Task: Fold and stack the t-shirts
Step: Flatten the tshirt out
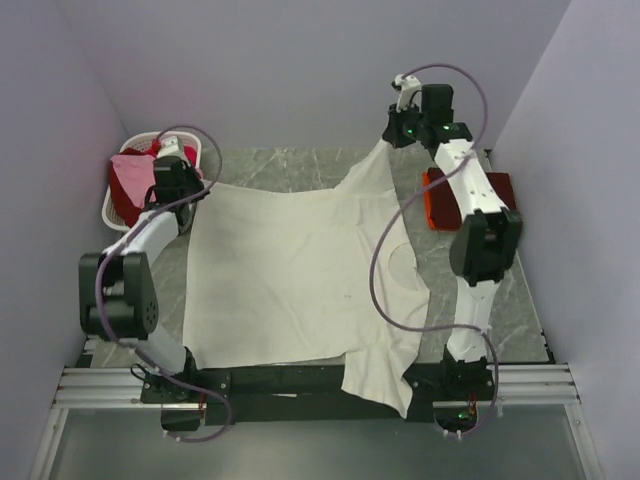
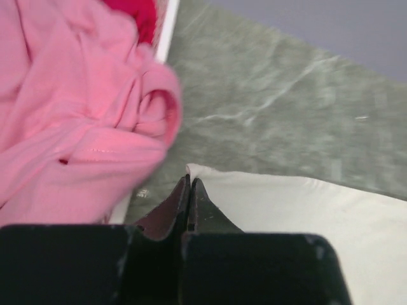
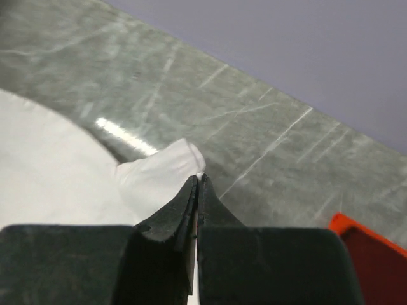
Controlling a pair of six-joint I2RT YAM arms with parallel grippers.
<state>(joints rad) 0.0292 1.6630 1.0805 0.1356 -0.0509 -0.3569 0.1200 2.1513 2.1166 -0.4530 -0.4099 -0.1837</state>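
Left gripper (image 2: pixel 189 185), right gripper (image 3: pixel 198 181) clenched on large cream-white cloth t-shirt (image 1: pixel 290 270) near grey marbled worktop (image 1: pixel 290 168) far edge; lift evenly, hem taut.

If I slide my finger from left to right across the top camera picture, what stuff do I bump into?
White basket holding the pink t-shirt → cream-white t-shirt spread on the table → dark red t-shirt.
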